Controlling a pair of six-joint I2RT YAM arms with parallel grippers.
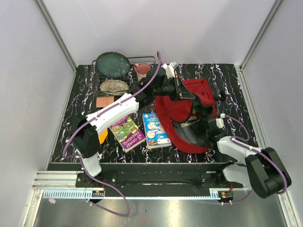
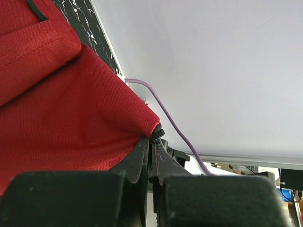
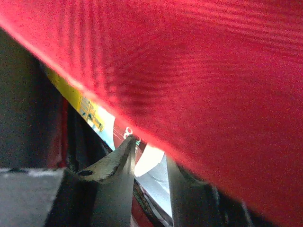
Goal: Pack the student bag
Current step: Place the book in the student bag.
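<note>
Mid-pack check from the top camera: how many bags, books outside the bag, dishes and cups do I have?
Student bag: 1
Books outside it: 2, green-purple book, blue book
Dishes in the rack: 2, teal plate, patterned dish
Pink cup: 1
Total: 6

White shells covered the long links of the left arm [image 1: 113,112] and the right arm [image 1: 239,147], with bulky black housings at every joint. A thin purple cable [image 1: 158,59] looped along the left arm, and a second cable [image 1: 239,123] of the same purple trailed over the right. The left gripper [image 2: 151,142] had black fingers with finely toothed inner faces. The right gripper [image 3: 149,163] showed dull grey, tapering fingers, the left one with a small round hole near its root.
</note>
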